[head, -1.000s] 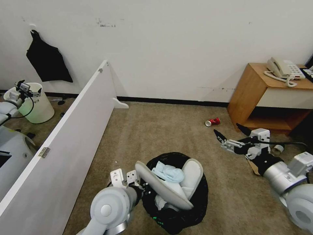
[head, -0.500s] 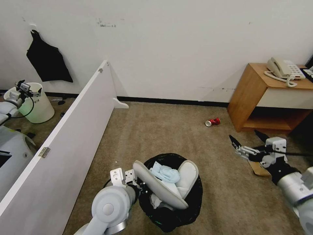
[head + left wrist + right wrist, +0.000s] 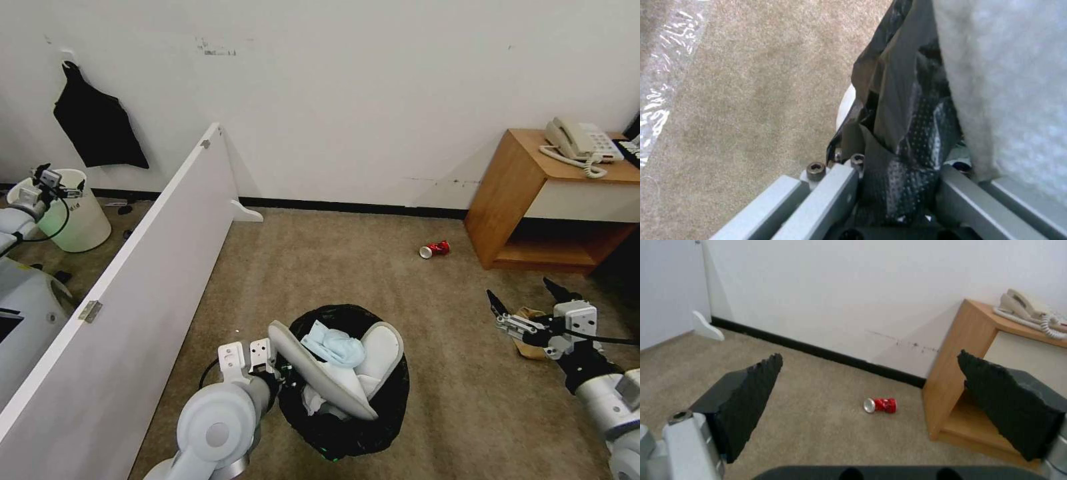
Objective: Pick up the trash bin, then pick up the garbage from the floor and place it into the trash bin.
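Observation:
The trash bin [image 3: 347,427], lined with a black bag, hangs at the lower middle of the head view. My left gripper [image 3: 281,377] is shut on its left rim. The left wrist view shows that gripper [image 3: 896,173] pinching the crinkly black bag. Two white slippers [image 3: 320,377] and a light-blue face mask [image 3: 333,347] stick out of the bin. A red can [image 3: 435,249] lies on the carpet by the wooden cabinet. My right gripper [image 3: 519,289] is open and empty, high over a brown paper bag [image 3: 531,348]. In the right wrist view the gripper [image 3: 869,356] frames the red can [image 3: 880,405] farther off.
A white partition board [image 3: 153,267] runs along the left. Behind it stands a pale bucket [image 3: 80,220]. A wooden cabinet [image 3: 527,193] with a telephone [image 3: 579,143] stands at the right against the wall. Open carpet [image 3: 333,267] lies between the bin and the wall.
My right arm has drawn back and down toward the right. The held bin has drifted slightly left.

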### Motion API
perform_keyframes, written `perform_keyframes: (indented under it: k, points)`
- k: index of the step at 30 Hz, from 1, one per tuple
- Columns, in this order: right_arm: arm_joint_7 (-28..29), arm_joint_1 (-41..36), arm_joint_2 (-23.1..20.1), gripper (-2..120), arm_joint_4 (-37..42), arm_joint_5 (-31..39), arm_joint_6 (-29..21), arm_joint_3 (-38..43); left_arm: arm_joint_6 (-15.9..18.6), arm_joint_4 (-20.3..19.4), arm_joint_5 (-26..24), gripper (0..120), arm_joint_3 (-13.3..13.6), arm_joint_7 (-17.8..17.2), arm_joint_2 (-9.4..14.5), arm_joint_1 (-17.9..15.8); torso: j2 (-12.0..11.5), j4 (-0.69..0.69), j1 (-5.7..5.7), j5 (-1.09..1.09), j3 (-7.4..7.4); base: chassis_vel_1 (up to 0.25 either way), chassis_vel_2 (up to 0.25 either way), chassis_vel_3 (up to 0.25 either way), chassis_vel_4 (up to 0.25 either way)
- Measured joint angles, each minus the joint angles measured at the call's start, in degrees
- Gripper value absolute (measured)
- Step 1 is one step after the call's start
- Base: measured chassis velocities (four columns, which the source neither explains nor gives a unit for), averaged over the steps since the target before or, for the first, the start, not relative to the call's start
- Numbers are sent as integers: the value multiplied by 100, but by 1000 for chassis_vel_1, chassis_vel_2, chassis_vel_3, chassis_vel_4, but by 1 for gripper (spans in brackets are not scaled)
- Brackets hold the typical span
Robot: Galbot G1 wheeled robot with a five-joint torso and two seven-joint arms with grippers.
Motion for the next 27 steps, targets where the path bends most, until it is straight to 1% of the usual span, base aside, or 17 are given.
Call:
perform_keyframes:
  k: [3, 5, 9, 13, 14, 15, 16, 18, 19, 20, 21, 23, 27]
  points:
    - [-38, -45, 118, 100, 33, -116, 93, 8, 0, -1, -27, 0, -32, 20, -33, -11, 0, 0, 0, 0, 0, 0, 0, 0, 0]
    - [-136, -134, 233, 100, 52, -310, 284, 60, 0, -14, -53, 0, -45, 33, -60, -32, 0, -2, 0, 0, 0, 0, 0, 0, 0]
    - [-225, -210, 355, 100, 83, -505, 418, 127, 0, -35, -60, 0, -62, 65, -63, -28, 0, -2, 0, -1, 0, 0, 0, 0, 0]
    - [-341, -250, 644, 100, 104, -802, 594, 135, 0, -79, -60, 0, -126, 154, 12, 23, 0, 1, 0, -1, 0, 0, 0, 0, 0]
    - [-341, -250, 644, 100, 104, -802, 594, 135, 0, -79, -60, 0, -126, 154, 12, 23, 0, 1, 0, -1, 0, 0, 0, 0, 0]
    - [-391, -227, 775, 100, 90, -929, 662, 122, 0, -81, -56, 0, -135, 174, 18, 24, 0, -1, 0, -1, 0, 0, 0, 0, 0]
    - [-391, -227, 775, 100, 90, -929, 662, 122, 0, -81, -56, 0, -135, 174, 18, 24, 0, -1, 0, -1, 0, 0, 0, 0, 0]
    - [-439, -192, 985, 100, 66, -1129, 745, 99, 0, -81, -46, 0, -137, 201, 25, 23, 0, -1, 0, 0, 0, 0, 0, 0, 0]
    - [-439, -192, 985, 100, 66, -1129, 745, 99, 0, -81, -46, 0, -137, 201, 25, 23, 0, -1, 0, 0, 0, 0, 0, 0, 0]
    - [-477, -156, 1143, 100, 28, -1311, 839, 89, 0, -80, -36, 0, -139, 243, 42, 4, 0, -1, 0, 0, 0, 0, 0, 0, 0]
    - [-477, -156, 1143, 100, 28, -1311, 839, 89, 0, -80, -36, 0, -139, 243, 42, 4, 0, -1, 0, 0, 0, 0, 0, 0, 0]
    - [-558, -109, 1328, 100, -13, -1479, 958, 93, 0, -65, 11, 0, -174, 298, 43, -33, 0, -1, 0, 0, 0, 0, 0, 0, 0]
    - [-611, -107, 1408, 100, -20, -1539, 1022, 99, -1, -84, 10, 0, -181, 324, 54, -38, 0, 0, 0, -1, 0, 0, 0, 0, 0]
